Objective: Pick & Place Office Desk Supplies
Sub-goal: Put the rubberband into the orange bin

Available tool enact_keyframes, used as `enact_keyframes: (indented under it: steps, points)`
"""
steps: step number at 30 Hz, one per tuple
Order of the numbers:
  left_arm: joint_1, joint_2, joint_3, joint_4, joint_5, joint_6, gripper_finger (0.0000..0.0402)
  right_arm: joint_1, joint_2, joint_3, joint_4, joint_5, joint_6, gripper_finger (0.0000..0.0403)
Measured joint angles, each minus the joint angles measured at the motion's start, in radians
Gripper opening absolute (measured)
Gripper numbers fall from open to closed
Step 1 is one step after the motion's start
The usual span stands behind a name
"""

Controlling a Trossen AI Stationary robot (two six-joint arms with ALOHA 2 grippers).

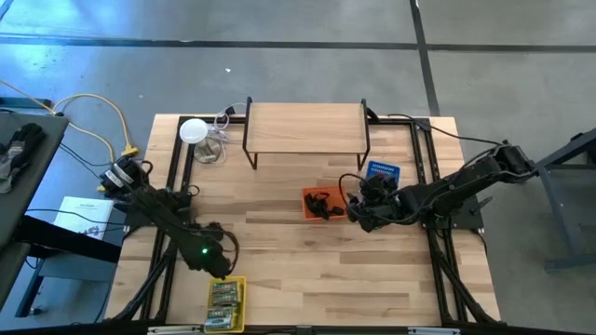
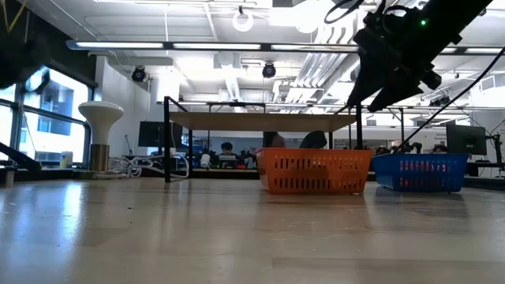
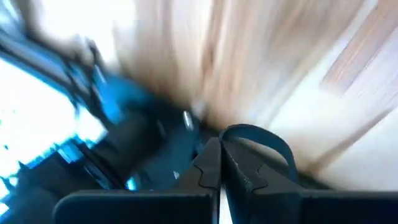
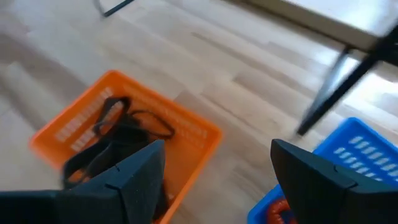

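Looking straight down, the high view shows the left tool at the near left of the bench, just above a yellow basket that holds yellow-green oblong packs. The right tool hangs near mid-bench, between an orange basket with black clips in it and a blue basket just behind it. A raised wooden shelf stands at the far edge, and a white round disc sits to its left.

The low view has the orange basket and blue basket standing side by side on the bench, with one dark arm reaching in above them.

In the left wrist view, heavily blurred, the left tool has its fingers pressed together; a dark loop curves beside the tips, and whether it is gripped cannot be told.

In the right wrist view, the right tool stands wide apart and empty, over the gap between the orange basket, with black clips inside, and the blue basket, where something red shows at its edge.
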Motion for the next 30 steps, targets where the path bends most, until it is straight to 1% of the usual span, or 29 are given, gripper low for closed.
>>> enact_keyframes:
  steps: [2, 5, 9, 12, 14, 15, 16, 18, 20, 22, 26, 30]
  points:
    - [0.025, 0.0, 0.067, -0.015, -0.117, 0.052, 0.0, 0.0, 0.0, 0.0, 0.038, -0.038, -0.053, 0.028]
    - [0.059, 0.0, 0.175, -0.018, -0.346, 0.107, 0.0, 0.012, 0.0, 0.0, 0.135, -0.101, -0.184, 0.028]
    - [0.085, 0.0, 0.305, 0.006, -0.684, 0.147, 0.0, 0.037, 0.019, 0.0, 0.372, -0.163, -0.415, 0.028]
    - [0.086, -0.001, 0.362, 0.101, -0.915, 0.215, 0.0, 0.052, 0.041, 0.001, 0.596, -0.228, -0.624, 0.028]
    - [0.086, -0.001, 0.376, 0.208, -1.038, 0.303, 0.0, 0.053, 0.066, 0.001, 0.736, -0.287, -0.751, 0.028]
    - [0.086, -0.001, 0.376, 0.272, -1.083, 0.367, 0.0, 0.053, 0.082, 0.001, 0.792, -0.312, -0.801, 0.028]
    - [0.086, -0.001, 0.376, 0.34, -1.109, 0.446, 0.0, 0.053, 0.102, 0.001, 0.858, -0.335, -0.844, 0.028]
    - [0.089, -0.001, 0.376, 0.483, -1.113, 0.624, 0.0, 0.048, 0.141, 0.002, 0.973, -0.352, -0.919, 0.028]
    - [0.101, -0.001, 0.376, 0.629, -1.064, 0.797, 0.0, 0.047, 0.18, 0.001, 1.035, -0.345, -0.992, 0.028]
    - [0.114, -0.001, 0.375, 0.742, -1.003, 0.92, 0.0, 0.047, 0.225, 0.001, 1.117, -0.337, -1.026, 0.028]
    - [0.137, -0.001, 0.375, 0.878, -0.965, 1.068, 0.0, 0.043, 0.289, 0.001, 1.293, -0.36, -1.027, 0.028]
    - [0.162, -0.001, 0.375, 0.926, -0.96, 1.137, 0.0, 0.03, 0.324, 0.0, 1.371, -0.459, -1.022, 0.028]
